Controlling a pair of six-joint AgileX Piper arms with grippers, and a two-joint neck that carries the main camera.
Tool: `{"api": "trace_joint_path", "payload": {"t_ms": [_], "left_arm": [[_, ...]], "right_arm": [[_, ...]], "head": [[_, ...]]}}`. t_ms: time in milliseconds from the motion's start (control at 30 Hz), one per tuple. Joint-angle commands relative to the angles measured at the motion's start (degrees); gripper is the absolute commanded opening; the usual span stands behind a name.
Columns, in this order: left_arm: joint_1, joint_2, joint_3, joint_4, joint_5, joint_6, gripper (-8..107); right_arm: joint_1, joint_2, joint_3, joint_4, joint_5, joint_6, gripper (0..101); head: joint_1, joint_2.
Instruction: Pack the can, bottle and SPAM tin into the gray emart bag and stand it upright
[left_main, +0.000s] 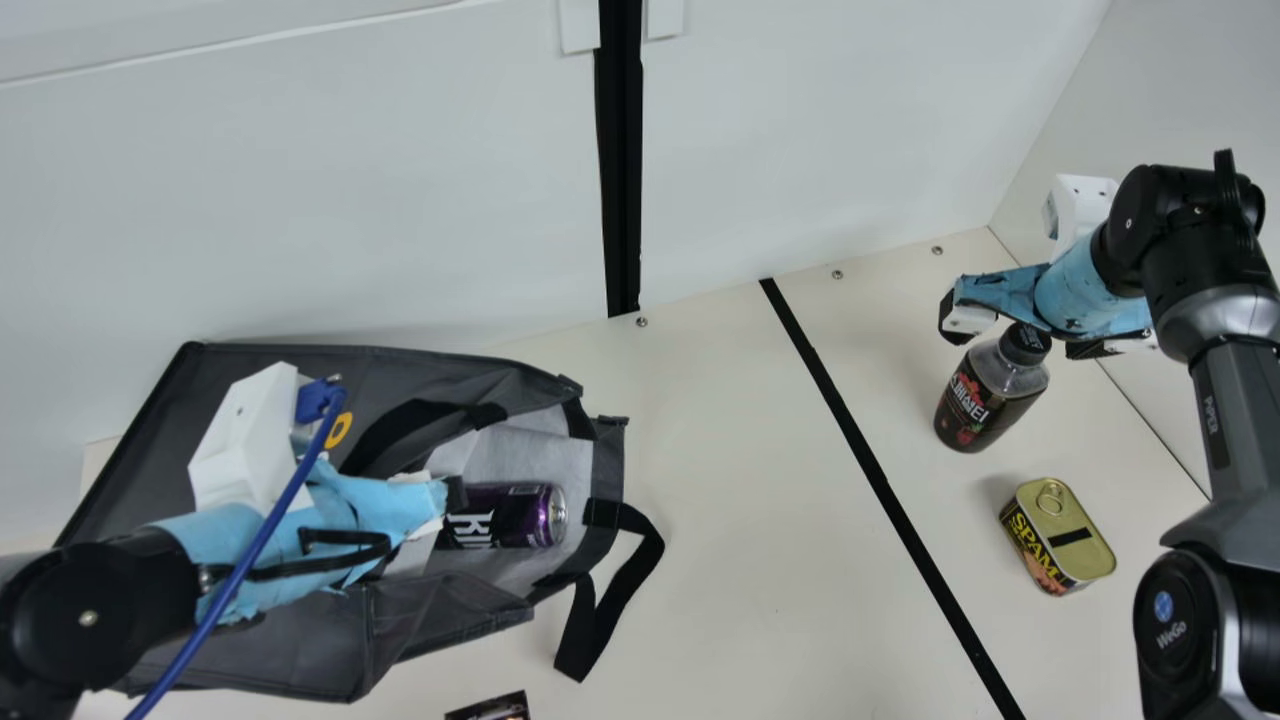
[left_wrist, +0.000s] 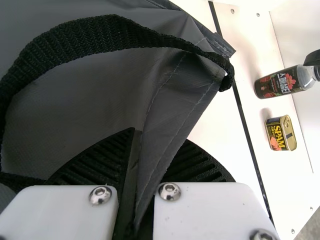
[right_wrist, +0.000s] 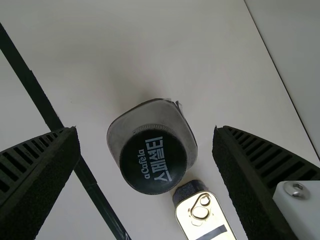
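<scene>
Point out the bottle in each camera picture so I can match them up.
Main view: on the table toward the right side, its dark cap just below the right gripper; bottle.
Left wrist view: beyond the gray bag, across the black strip; bottle.
Right wrist view: seen from above, between the open fingers; bottle.
Shared landmark: the SPAM tin, near the bottle in all three.

Purple cylindrical metal can (left_main: 515, 515) lies in gray fabric bag (left_main: 450, 610), left; clear plastic bottle (left_main: 990, 395) right, behind gold rectangular metal tin (left_main: 1060, 540).
</scene>
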Motion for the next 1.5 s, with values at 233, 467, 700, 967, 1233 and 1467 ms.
{"api": "trace_joint_path", "payload": {"t_ms": [233, 467, 700, 967, 1233, 1467], "left_arm": [[0.0, 0.0, 0.0, 0.0, 0.0, 0.0, -8], [0.0, 0.0, 0.0, 0.0, 0.0, 0.0, -8], [0.0, 0.0, 0.0, 0.0, 0.0, 0.0, -8], [0.0, 0.0, 0.0, 0.0, 0.0, 0.0, -8], [0.0, 0.0, 0.0, 0.0, 0.0, 0.0, -8], [0.0, 0.0, 0.0, 0.0, 0.0, 0.0, -8]], "right_arm": [[-0.3, -0.2, 0.7, 0.9, 0.5, -0.1, 75], [-0.7, -0.1, 1.0, 1.9, 0.4, -0.4, 28], [-1.2, 0.1, 0.7, 2.9, 0.2, -1.1, 0], [-1.6, 0.0, -0.7, 4.5, 0.1, -3.8, 0], [-2.3, -1.0, -1.4, 6.7, 0.1, -9.1, 0], [-3.0, -2.8, -0.6, 9.4, 1.0, -14.6, 0]], "head": [[-1.3, -0.1], [-1.3, -0.1], [-1.3, -0.1], [-1.3, -0.1], [-1.3, -0.1], [-1.3, -0.1]]}}
